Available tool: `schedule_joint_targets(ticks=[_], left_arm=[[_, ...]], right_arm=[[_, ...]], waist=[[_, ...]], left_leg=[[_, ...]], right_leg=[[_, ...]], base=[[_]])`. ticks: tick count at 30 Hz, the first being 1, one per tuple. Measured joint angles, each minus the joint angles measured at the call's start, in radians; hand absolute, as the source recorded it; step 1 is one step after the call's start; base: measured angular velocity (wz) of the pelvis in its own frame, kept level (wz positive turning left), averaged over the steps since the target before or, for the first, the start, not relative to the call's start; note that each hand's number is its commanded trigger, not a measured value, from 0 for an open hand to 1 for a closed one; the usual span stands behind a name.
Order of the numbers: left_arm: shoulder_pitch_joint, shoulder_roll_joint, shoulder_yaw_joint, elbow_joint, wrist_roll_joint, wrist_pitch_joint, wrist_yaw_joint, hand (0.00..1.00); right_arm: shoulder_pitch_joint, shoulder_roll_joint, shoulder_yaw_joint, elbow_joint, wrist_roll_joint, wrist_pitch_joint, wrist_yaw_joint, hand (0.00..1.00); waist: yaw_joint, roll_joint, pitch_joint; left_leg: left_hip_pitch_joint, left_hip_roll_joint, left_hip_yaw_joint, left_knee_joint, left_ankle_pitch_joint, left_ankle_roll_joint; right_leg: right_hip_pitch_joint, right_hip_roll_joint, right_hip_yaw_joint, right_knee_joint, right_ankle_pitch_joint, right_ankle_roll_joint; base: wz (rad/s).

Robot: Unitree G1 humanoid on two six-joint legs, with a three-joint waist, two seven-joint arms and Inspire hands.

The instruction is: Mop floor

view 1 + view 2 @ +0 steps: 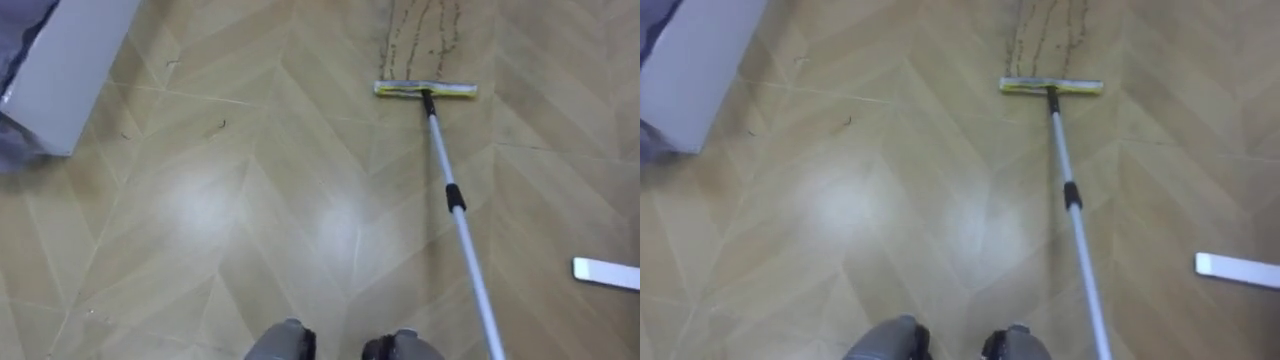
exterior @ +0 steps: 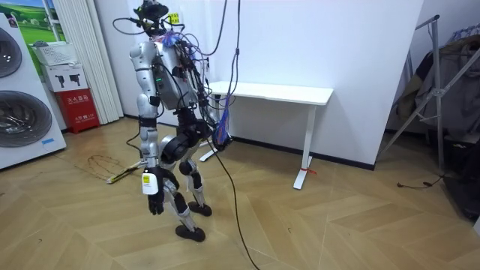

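A mop lies with its yellow-edged flat head (image 1: 425,89) on the wooden floor ahead of me. Its white pole (image 1: 460,225) with a black collar runs back to the lower right of the eye views. Dark streaks of dirt (image 1: 420,35) lie just beyond the head. In the room view I stand upright, facing the room view's left, and the mop (image 2: 124,174) reaches out along the floor in front of me. My left hand (image 2: 154,204) hangs at my side with relaxed fingers, holding nothing. The pole's upper end passes behind my hips, where my right hand (image 2: 215,135) is mostly hidden.
A white box-like object (image 1: 60,70) stands on the floor at the far left. A flat white bar (image 1: 606,272) lies at the right. In the room view, washing machines (image 2: 19,112) and a red box (image 2: 79,109) are ahead of me, and a white desk (image 2: 277,94) stands behind.
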Motion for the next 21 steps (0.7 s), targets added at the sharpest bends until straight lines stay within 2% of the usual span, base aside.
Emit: schedule_joint_targets(ticks=[1, 2, 3, 4, 5, 6, 7, 8, 9, 10, 11, 12, 13, 14, 15, 16, 17, 19, 20, 21], left_arm=[[0.000, 0.013, -0.001, -0.004, 0.003, -0.006, 0.001, 0.00], [-0.001, 0.024, 0.001, -0.009, 0.004, -0.007, 0.003, 0.00], [-0.004, 0.026, 0.001, -0.013, 0.005, -0.007, 0.002, 0.00], [-0.006, 0.026, 0.001, -0.018, 0.005, -0.007, 0.000, 0.00], [-0.003, 0.025, 0.001, -0.020, 0.005, -0.007, -0.006, 0.00], [0.002, 0.023, -0.001, -0.020, 0.005, -0.007, -0.014, 0.00], [-0.001, 0.021, 0.001, -0.022, 0.005, -0.006, -0.020, 0.00], [-0.002, 0.016, 0.003, -0.021, 0.008, -0.003, -0.030, 0.00], [-0.002, 0.011, 0.004, -0.019, 0.025, -0.002, -0.032, 0.00], [-0.004, 0.008, 0.005, -0.017, 0.030, -0.001, -0.034, 0.00], [-0.005, 0.005, 0.012, -0.015, 0.035, -0.001, -0.042, 0.00], [-0.006, -0.001, 0.024, -0.019, 0.041, -0.003, -0.042, 0.00], [-0.006, -0.005, 0.026, -0.021, 0.044, -0.004, -0.040, 0.00], [-0.007, -0.013, 0.033, -0.023, 0.042, -0.007, -0.033, 0.00], [-0.007, -0.015, 0.033, -0.023, 0.042, -0.007, -0.026, 0.00], [-0.003, -0.020, 0.030, -0.030, 0.042, -0.006, -0.014, 0.00], [0.001, -0.025, 0.017, -0.040, 0.042, -0.007, 0.000, 0.00], [0.002, -0.034, 0.008, -0.052, 0.041, -0.008, 0.020, 0.00], [0.002, -0.036, 0.002, -0.057, 0.041, -0.008, 0.030, 0.00], [0.002, -0.038, 0.001, -0.057, 0.042, -0.007, 0.036, 0.00]], right_arm=[[-0.035, -0.002, 0.012, -0.011, 0.022, -0.006, 0.002, 1.00], [-0.062, -0.001, 0.015, -0.035, 0.050, -0.019, 0.002, 1.00], [-0.075, -0.005, 0.015, -0.054, 0.087, -0.025, 0.003, 1.00], [-0.080, -0.005, 0.015, -0.055, 0.111, -0.027, 0.003, 1.00], [-0.082, 0.000, 0.016, -0.055, 0.145, -0.028, 0.005, 1.00], [-0.068, 0.005, 0.017, -0.054, 0.168, -0.026, 0.013, 1.00], [-0.052, 0.004, 0.016, -0.054, 0.182, -0.026, 0.017, 1.00], [-0.018, -0.001, 0.016, -0.050, 0.212, -0.027, 0.029, 1.00], [0.014, -0.002, 0.017, -0.028, 0.234, -0.028, 0.043, 1.00], [0.029, -0.004, 0.017, -0.014, 0.236, -0.028, 0.049, 1.00], [0.069, -0.011, 0.026, 0.001, 0.228, -0.028, 0.053, 1.00], [0.116, -0.020, 0.035, 0.013, 0.221, -0.028, 0.054, 1.00], [0.142, -0.023, 0.045, 0.018, 0.217, -0.027, 0.053, 1.00], [0.196, -0.020, 0.061, 0.019, 0.202, -0.022, 0.040, 1.00], [0.217, -0.017, 0.063, 0.019, 0.192, -0.014, 0.033, 1.00], [0.257, -0.007, 0.065, 0.019, 0.189, -0.006, 0.025, 1.00], [0.296, 0.005, 0.069, 0.018, 0.189, -0.005, 0.021, 1.00], [0.324, 0.026, 0.075, 0.017, 0.185, -0.002, 0.000, 1.00], [0.326, 0.043, 0.074, 0.008, 0.173, 0.002, -0.020, 1.00], [0.325, 0.055, 0.067, -0.006, 0.149, 0.009, -0.031, 1.00]], waist=[[0.005, -0.018, 0.0035], [0.013, -0.028, 0.0035], [0.016, -0.030, 0.0047], [0.023, -0.026, 0.0041], [0.027, -0.023, 0.0048], [0.026, -0.018, 0.0014], [0.023, -0.010, -0.0078], [0.021, 0.001, -0.0090], [0.020, 0.003, -0.0101], [0.020, 0.005, -0.0110], [0.018, 0.012, -0.0144], [0.006, 0.025, -0.0154], [-0.002, 0.034, -0.0173], [-0.014, 0.046, -0.0218], [-0.020, 0.051, -0.0225], [-0.036, 0.060, -0.0252], [-0.044, 0.068, -0.0257], [-0.045, 0.073, -0.0221], [-0.048, 0.077, -0.0200], [-0.053, 0.076, -0.0181]], left_leg=[[-0.014, -0.001, 0.001, -0.013, -0.001, -0.003], [-0.038, -0.006, 0.002, -0.096, -0.005, 0.000], [-0.067, -0.008, 0.002, -0.209, 0.003, -0.006], [-0.079, -0.011, 0.002, -0.266, 0.014, -0.007], [-0.097, -0.023, -0.002, -0.336, 0.089, 0.023], [-0.090, -0.027, 0.003, -0.375, 0.136, 0.041], [-0.083, -0.028, 0.006, -0.380, 0.135, 0.058], [-0.065, -0.032, 0.019, -0.389, 0.126, 0.079], [-0.040, -0.035, 0.047, -0.399, 0.115, 0.102], [-0.028, -0.041, 0.057, -0.402, 0.105, 0.108], [-0.010, -0.048, 0.079, -0.402, 0.083, 0.123], [0.006, -0.059, 0.092, -0.399, 0.064, 0.136], [0.013, -0.061, 0.099, -0.397, 0.051, 0.144], [0.028, -0.069, 0.115, -0.399, 0.035, 0.156], [0.035, -0.073, 0.117, -0.397, 0.025, 0.160], [0.047, -0.076, 0.121, -0.394, 0.007, 0.168], [0.061, -0.079, 0.119, -0.394, -0.011, 0.174], [0.072, -0.079, 0.109, -0.398, -0.024, 0.176], [0.076, -0.081, 0.088, -0.399, -0.031, 0.171], [0.089, -0.095, 0.049, -0.402, -0.034, 0.165]], right_leg=[[0.006, 0.006, 0.010, 0.000, -0.003, 0.003], [0.010, 0.007, 0.013, -0.006, -0.006, -0.003], [0.019, 0.012, 0.012, -0.018, -0.011, -0.003], [0.027, 0.018, 0.012, -0.028, -0.013, 0.000], [0.054, 0.019, 0.015, -0.047, -0.022, 0.007], [0.081, 0.018, 0.020, -0.070, -0.033, 0.021], [0.092, 0.019, 0.021, -0.084, -0.037, 0.029], [0.116, 0.015, 0.031, -0.107, -0.044, 0.043], [0.134, -0.002, 0.039, -0.111, -0.049, 0.053], [0.140, -0.011, 0.038, -0.104, -0.049, 0.056], [0.138, -0.030, 0.040, -0.063, -0.039, 0.075], [0.128, -0.053, 0.038, -0.002, -0.019, 0.106], [0.120, -0.063, 0.036, 0.030, -0.003, 0.120], [0.091, -0.083, 0.041, 0.101, 0.039, 0.139], [0.073, -0.087, 0.046, 0.137, 0.065, 0.141], [0.037, -0.088, 0.066, 0.198, 0.121, 0.141], [0.005, -0.087, 0.082, 0.242, 0.152, 0.144], [-0.067, -0.085, 0.090, 0.249, 0.133, 0.140], [-0.112, -0.084, 0.085, 0.197, 0.118, 0.140], [-0.128, -0.081, 0.084, 0.100, 0.110, 0.138]], base=[[0.20], [0.35], [0.39], [0.43], [0.45], [0.50], [0.56], [0.46], [0.35], [0.06], [0.00], [0.00], [0.09], [0.04], [-0.08], [-0.21], [-0.40], [-0.53], [-0.61], [-0.59]])
